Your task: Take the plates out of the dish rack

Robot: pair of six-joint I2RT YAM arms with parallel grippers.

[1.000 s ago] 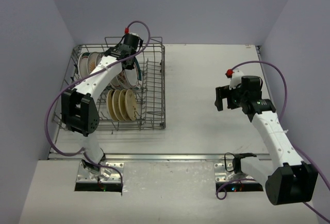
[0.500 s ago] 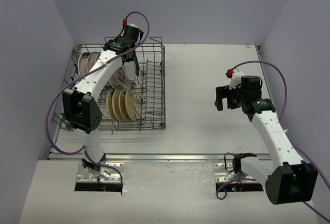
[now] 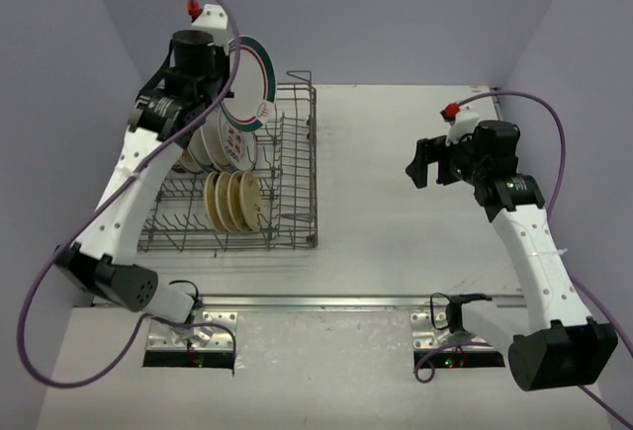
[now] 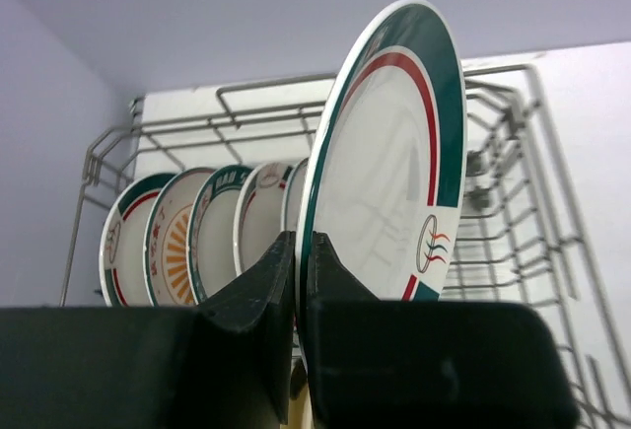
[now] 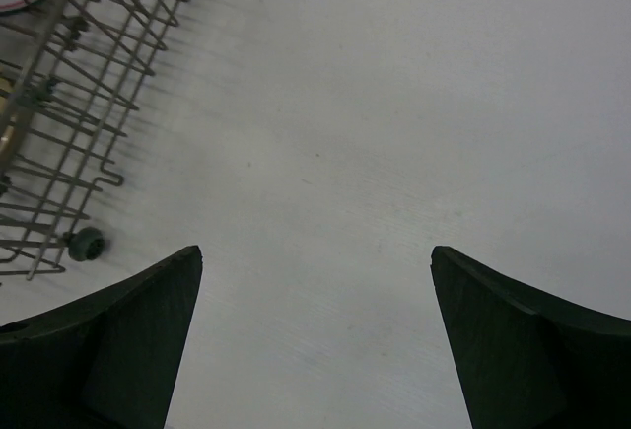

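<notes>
Held plate [image 4: 394, 153]: white, green-and-red rim band, small logo on the rim. It's up in the air over the rear-left part of the dish rack [image 3: 297, 168], standing on edge and tipped a little. The top view shows it higher than the plates in the rack. Its bottom edge is hidden behind the fingers in the left wrist view, so I can't tell how it sits against the tines.

Left gripper [image 4: 301, 251]: jaws pressed together on the lower rim of that plate, one finger on each face. Nothing else is touching the plate.

In the rack:
- Banded plates [image 4: 168, 242]: a row standing upright along the rear-left, behind and below the held one. One has an orange sunburst centre. They're close together in the tines; the exact count isn't clear.
- Tan plates [image 3: 232, 201]: a small group standing upright in the front row, nearer the arm bases than the banded row.
- The right side of the rack shows only bare tines.

Right gripper [image 5: 315, 261]: jaws spread wide with nothing between them. It hangs over the table [image 3: 386, 232] well to the right of the rack and touches nothing. Its wrist view looks down at table surface, with the rack's right edge and two small round feet [image 5: 87, 244] in the upper-left corner.
</notes>
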